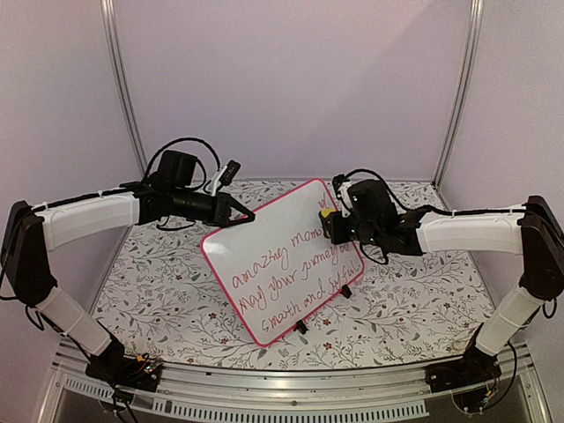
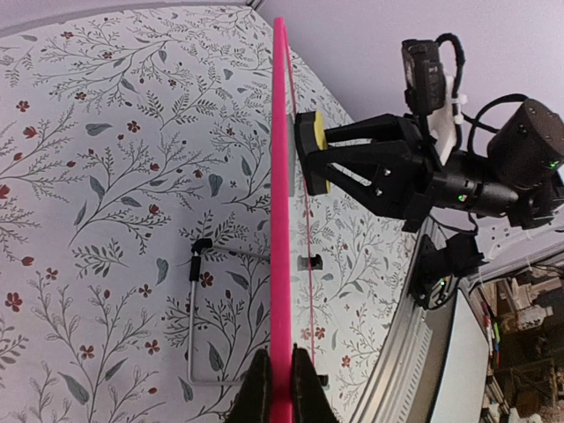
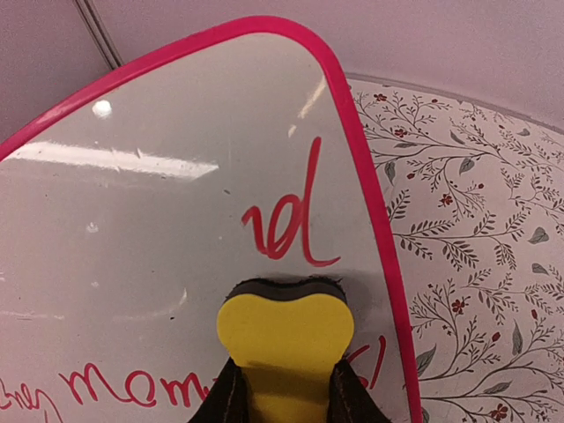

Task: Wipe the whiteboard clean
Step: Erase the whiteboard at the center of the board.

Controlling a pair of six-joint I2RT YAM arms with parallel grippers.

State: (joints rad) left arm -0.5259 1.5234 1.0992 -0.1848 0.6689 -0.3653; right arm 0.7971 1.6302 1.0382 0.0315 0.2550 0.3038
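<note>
Yellow eraser (image 3: 284,339) pressed on whiteboard (image 3: 159,220), wire stand (image 2: 191,326) behind it

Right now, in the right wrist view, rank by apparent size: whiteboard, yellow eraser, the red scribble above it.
1. whiteboard: fills most of the frame.
2-3. yellow eraser, then red scribble: the eraser looks clearly bigger. The eraser sits nearest the camera and is cut off by the bottom edge.

The whiteboard (image 1: 282,264) stands on the table (image 1: 414,300), left tool (image 1: 249,214) on its top edge, eraser (image 1: 327,214) against its upper right.
</note>
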